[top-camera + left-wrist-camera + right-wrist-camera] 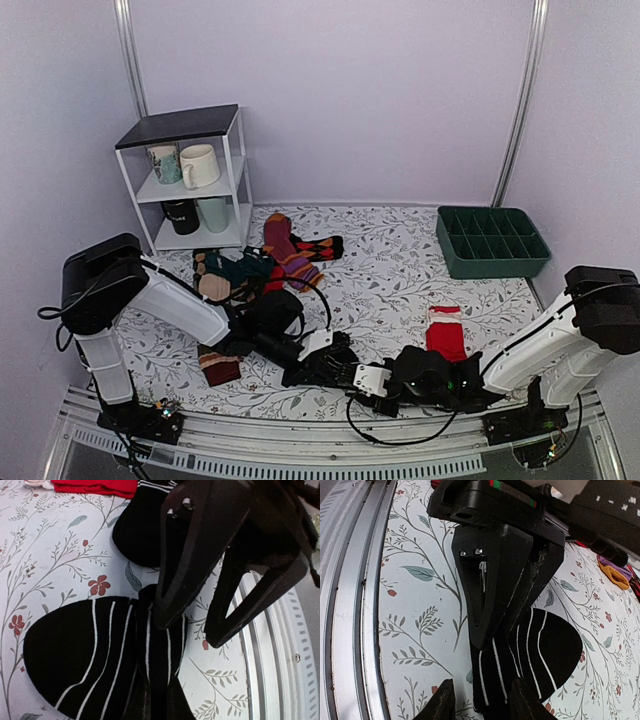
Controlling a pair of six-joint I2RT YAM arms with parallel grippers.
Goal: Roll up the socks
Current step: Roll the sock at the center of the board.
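My left pincer (497, 635) is clamped on the striped sock (80, 655) at the table's 6 o'clock edge. My right pincer (485, 702) stands part-open, the sock's folded end between its fingers. Mugs (198, 165) stand in the shelf (180, 125) at 11 o'clock, and a green tray (490, 267) sits at 2. A red sock (446, 338) lies nearer on the same bearing.

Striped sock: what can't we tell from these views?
- Left wrist: striped sock runs off the bottom edge; right gripper covers part of it.
- Right wrist: left gripper hides the pinched end; layer count unclear, black on black.
- Top external: both grippers cover it almost wholly.
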